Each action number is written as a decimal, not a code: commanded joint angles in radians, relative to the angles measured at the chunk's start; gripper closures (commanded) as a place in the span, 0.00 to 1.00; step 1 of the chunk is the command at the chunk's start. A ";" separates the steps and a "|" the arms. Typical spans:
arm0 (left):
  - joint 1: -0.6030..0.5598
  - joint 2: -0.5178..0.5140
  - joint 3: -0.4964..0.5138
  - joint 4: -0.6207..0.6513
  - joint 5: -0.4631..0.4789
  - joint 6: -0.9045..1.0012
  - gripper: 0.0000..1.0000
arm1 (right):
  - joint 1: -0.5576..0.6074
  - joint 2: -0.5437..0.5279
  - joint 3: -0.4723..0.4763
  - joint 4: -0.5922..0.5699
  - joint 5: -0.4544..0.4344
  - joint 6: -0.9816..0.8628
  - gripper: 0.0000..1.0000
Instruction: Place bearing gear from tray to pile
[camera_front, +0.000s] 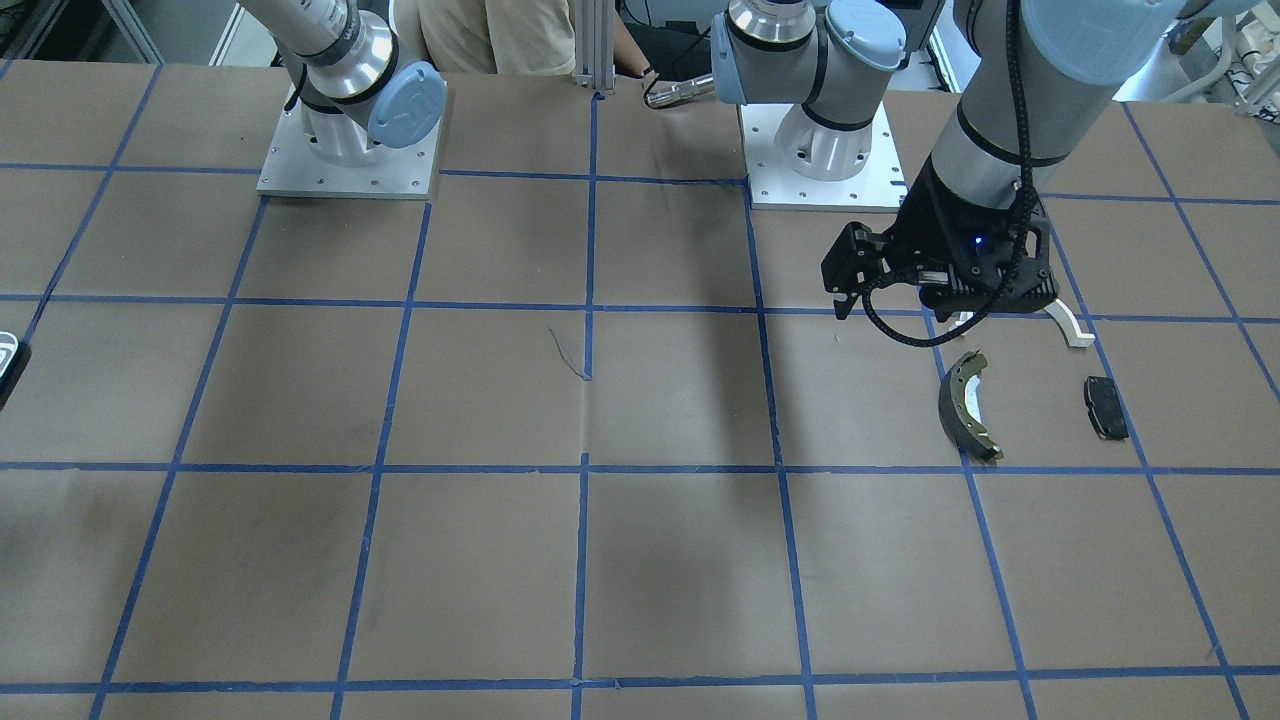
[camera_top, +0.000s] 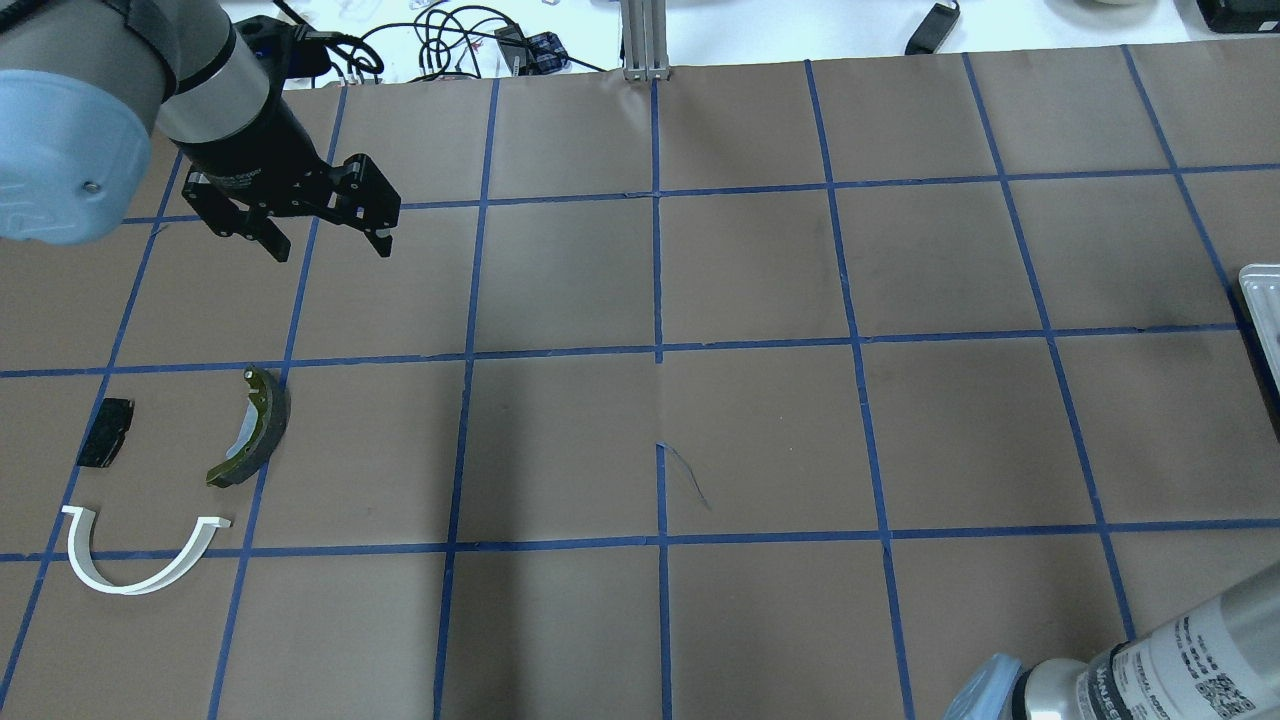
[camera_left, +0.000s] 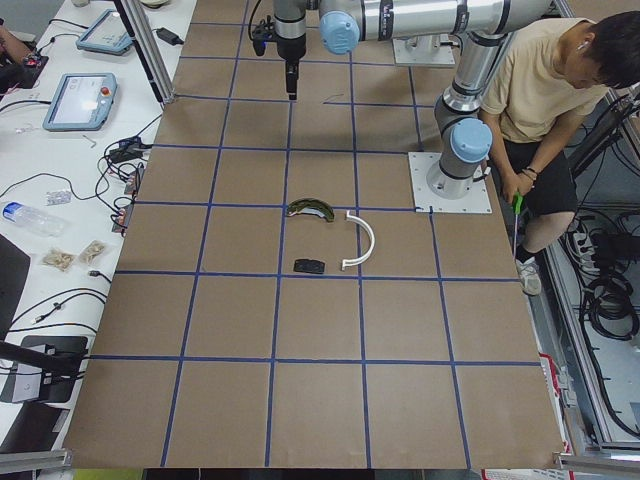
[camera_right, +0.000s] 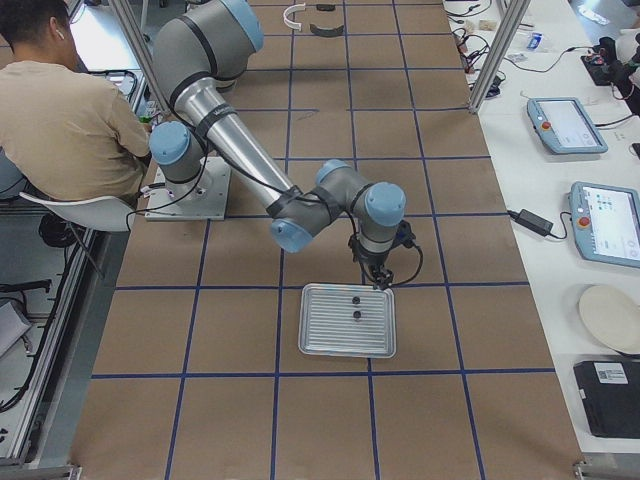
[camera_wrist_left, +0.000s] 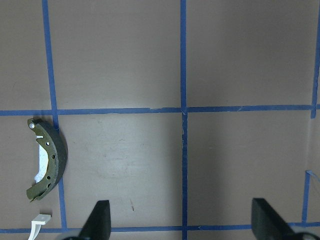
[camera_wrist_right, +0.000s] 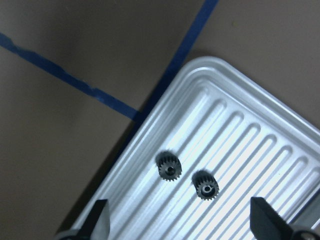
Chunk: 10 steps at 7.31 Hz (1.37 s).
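Note:
Two small dark bearing gears lie side by side on the ribbed silver tray, near the middle of its far half. My right gripper is open and empty above them; in the exterior right view it hangs over the tray's far edge. My left gripper is open and empty, high above the table beyond the pile. The pile holds an olive-and-black brake shoe, a white arch piece and a small black pad. The left wrist view shows the brake shoe at its left.
Only a corner of the tray shows at the right edge of the overhead view. The two arm bases stand at the table's robot side. An operator sits behind them. Blue tape lines grid the brown table.

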 joint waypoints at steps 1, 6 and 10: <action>-0.001 0.005 -0.001 -0.001 0.001 0.000 0.00 | -0.018 0.069 -0.021 -0.055 -0.033 -0.083 0.00; -0.001 0.003 0.019 -0.001 -0.001 -0.002 0.00 | -0.016 0.103 -0.021 -0.055 -0.023 -0.211 0.00; 0.001 0.005 0.011 0.003 -0.001 -0.002 0.00 | -0.016 0.109 -0.019 -0.054 -0.034 -0.260 0.04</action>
